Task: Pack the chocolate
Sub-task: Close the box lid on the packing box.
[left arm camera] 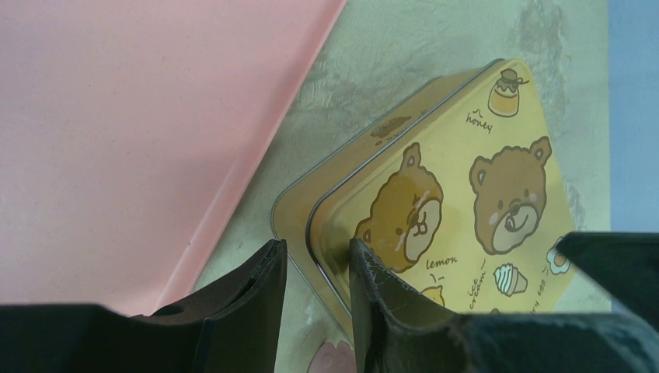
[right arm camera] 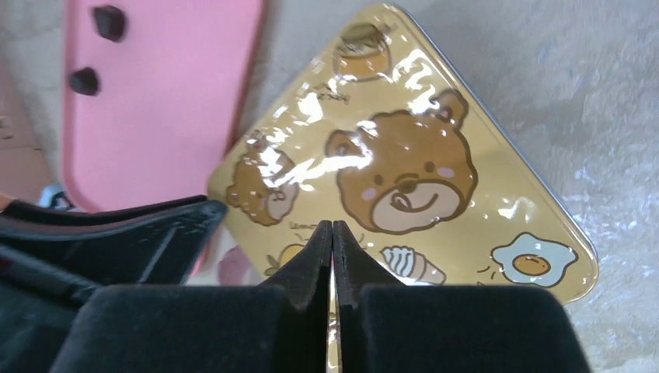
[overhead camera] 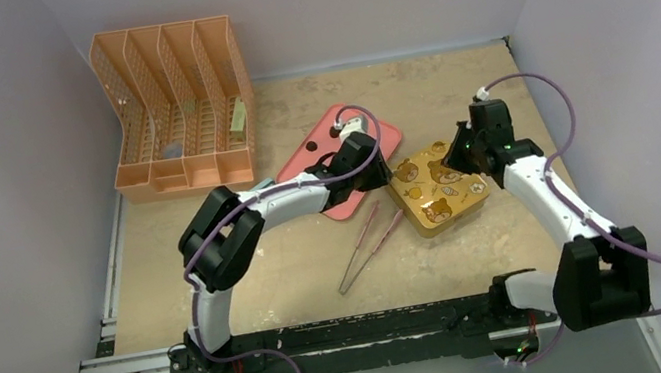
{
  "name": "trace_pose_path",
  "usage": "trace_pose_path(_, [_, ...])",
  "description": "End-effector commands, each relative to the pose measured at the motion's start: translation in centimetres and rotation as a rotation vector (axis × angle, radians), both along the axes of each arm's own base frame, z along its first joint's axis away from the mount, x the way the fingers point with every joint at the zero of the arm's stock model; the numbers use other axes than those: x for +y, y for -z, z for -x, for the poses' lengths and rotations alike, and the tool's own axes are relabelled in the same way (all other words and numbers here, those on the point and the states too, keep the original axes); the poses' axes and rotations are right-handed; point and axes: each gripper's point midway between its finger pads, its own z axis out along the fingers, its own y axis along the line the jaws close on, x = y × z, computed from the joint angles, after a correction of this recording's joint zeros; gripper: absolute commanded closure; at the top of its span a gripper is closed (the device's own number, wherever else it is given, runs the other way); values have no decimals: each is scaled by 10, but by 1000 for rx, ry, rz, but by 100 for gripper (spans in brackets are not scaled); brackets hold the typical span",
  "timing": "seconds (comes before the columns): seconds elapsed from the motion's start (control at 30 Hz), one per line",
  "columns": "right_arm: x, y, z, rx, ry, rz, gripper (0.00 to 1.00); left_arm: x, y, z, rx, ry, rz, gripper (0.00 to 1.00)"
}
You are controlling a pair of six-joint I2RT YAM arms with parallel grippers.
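Observation:
The gold box (overhead camera: 438, 199) with bear drawings lies lid-on beside the pink tray (overhead camera: 342, 209). Two dark pieces of chocolate (right arm camera: 109, 22) rest on the tray (right arm camera: 171, 101), small dots in the top view (overhead camera: 335, 130). My left gripper (left arm camera: 315, 252) straddles the box's far-left corner. One finger sits outside the base rim, the other against the lid's wall, so the jaws are part open at that edge. My right gripper (right arm camera: 332, 225) hangs over the lid (right arm camera: 404, 140) at the far right corner (overhead camera: 455, 157), shut, with nothing seen between its tips. The box's inside is hidden.
Pink tongs (overhead camera: 368, 243) lie on the table in front of the tray and box. An orange mesh file rack (overhead camera: 176, 106) stands at the back left. White walls close in the table on three sides.

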Motion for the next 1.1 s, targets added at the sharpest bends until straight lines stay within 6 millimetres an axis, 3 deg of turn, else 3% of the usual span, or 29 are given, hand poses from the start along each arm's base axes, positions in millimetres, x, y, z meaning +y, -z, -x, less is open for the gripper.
trace_pose_path(0.0, [7,-44,-8,-130,-24,-39,100,-10,-47,4,-37,80,54,66])
trace_pose_path(0.17, [-7,-30,3,-85,27,21,100,-32,-83,0,-102,141,171,73])
trace_pose_path(0.27, [-26,-14,11,-26,107,93,100,-48,-72,1,-77,198,173,83])
trace_pose_path(0.37, [-33,14,23,61,155,117,100,-47,-51,-1,-57,192,144,88])
trace_pose_path(0.57, [-38,70,45,257,227,135,100,-37,16,-1,19,165,31,92])
trace_pose_path(0.67, [-49,64,45,312,301,182,100,-33,27,3,45,162,10,93])
trace_pose_path(0.93, [-56,11,13,145,310,205,100,-20,-18,-14,-34,98,-34,88])
trace_pose_path(1.07, [-65,20,18,178,346,247,100,-17,-23,-15,-48,92,-34,84])
